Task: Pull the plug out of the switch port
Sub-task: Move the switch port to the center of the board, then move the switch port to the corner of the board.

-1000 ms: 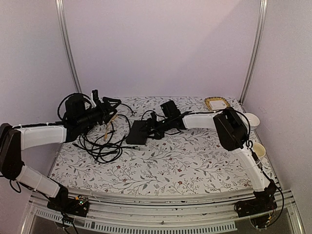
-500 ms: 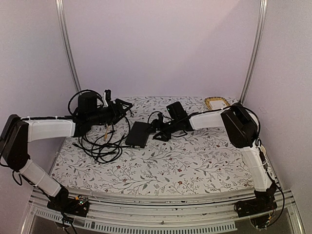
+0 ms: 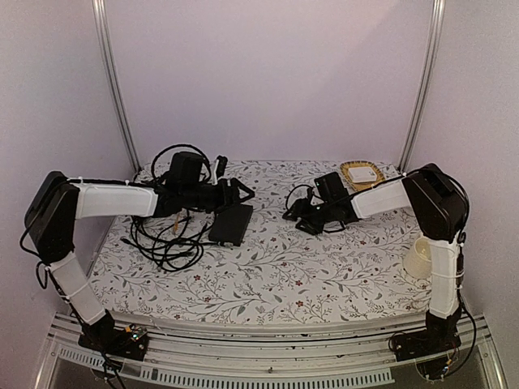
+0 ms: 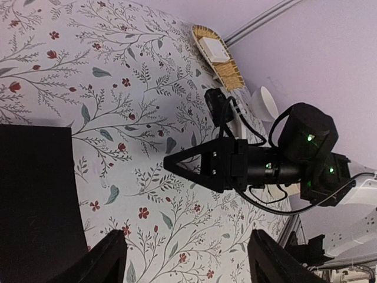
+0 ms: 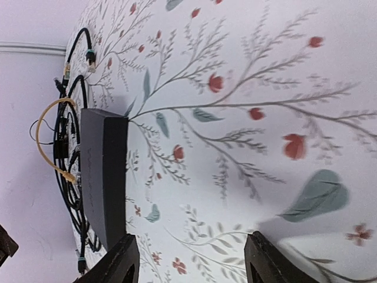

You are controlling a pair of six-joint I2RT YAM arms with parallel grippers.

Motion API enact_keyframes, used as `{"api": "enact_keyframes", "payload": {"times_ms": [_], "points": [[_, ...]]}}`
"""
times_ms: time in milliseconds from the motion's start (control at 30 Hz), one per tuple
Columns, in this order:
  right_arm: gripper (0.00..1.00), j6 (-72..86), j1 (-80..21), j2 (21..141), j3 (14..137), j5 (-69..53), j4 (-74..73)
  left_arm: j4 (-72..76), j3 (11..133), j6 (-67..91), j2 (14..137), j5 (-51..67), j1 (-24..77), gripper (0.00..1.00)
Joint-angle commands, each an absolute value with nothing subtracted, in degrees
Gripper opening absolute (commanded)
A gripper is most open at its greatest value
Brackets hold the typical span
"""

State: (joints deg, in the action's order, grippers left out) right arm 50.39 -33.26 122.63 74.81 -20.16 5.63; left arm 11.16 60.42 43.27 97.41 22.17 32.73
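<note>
1. Switch (image 3: 231,224) lies flat on the floral tabletop (image 3: 276,275), left of centre. The cable tangle (image 3: 162,239) is just beside its left side. Whether a plug sits in a port I cannot tell.
2. It looks like a light, rigid, smooth box that would likely slide. Pin its flat top or clamp its long edges, and take any plug by its stiff body, not the soft cord.
3. Left claw (image 3: 243,194) hangs by the switch's far right corner, released and empty.
4. Right claw (image 3: 290,212) is well apart to the right, fingers spread, holding nothing.
5. Bare tabletop between the claws and toward the near edge gives room. The basket (image 3: 361,173) and cup (image 3: 420,258) stand far right.
</note>
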Motion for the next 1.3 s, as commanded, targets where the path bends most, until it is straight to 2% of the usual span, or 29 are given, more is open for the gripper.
{"api": "enact_keyframes", "payload": {"times_ms": [0,267,467,800,967,1267], "points": [[0.6,48.8,-31.0,117.2,69.7,-12.4,4.9,0.0,66.4,33.6,101.8,17.0,37.6,0.72],[0.54,42.6,-30.4,111.8,65.9,-8.1,4.5,-9.0,73.2,27.5,111.3,4.9,42.2,0.72],[0.56,39.9,-30.2,109.3,65.2,-5.9,4.1,-14.4,76.6,27.8,119.1,-7.2,42.8,0.72],[0.57,38.3,-30.2,108.4,65.5,-5.2,3.1,-21.6,81.9,28.3,123.3,-24.5,42.2,0.75],[0.57,38.1,-30.3,109.1,66.7,-5.4,2.2,-19.8,82.4,27.6,123.7,-26.7,39.9,0.75],[0.57,37.6,-30.2,109.2,67.0,-5.4,1.1,-19.7,88.3,27.9,126.6,-24.1,33.2,0.75]]}}
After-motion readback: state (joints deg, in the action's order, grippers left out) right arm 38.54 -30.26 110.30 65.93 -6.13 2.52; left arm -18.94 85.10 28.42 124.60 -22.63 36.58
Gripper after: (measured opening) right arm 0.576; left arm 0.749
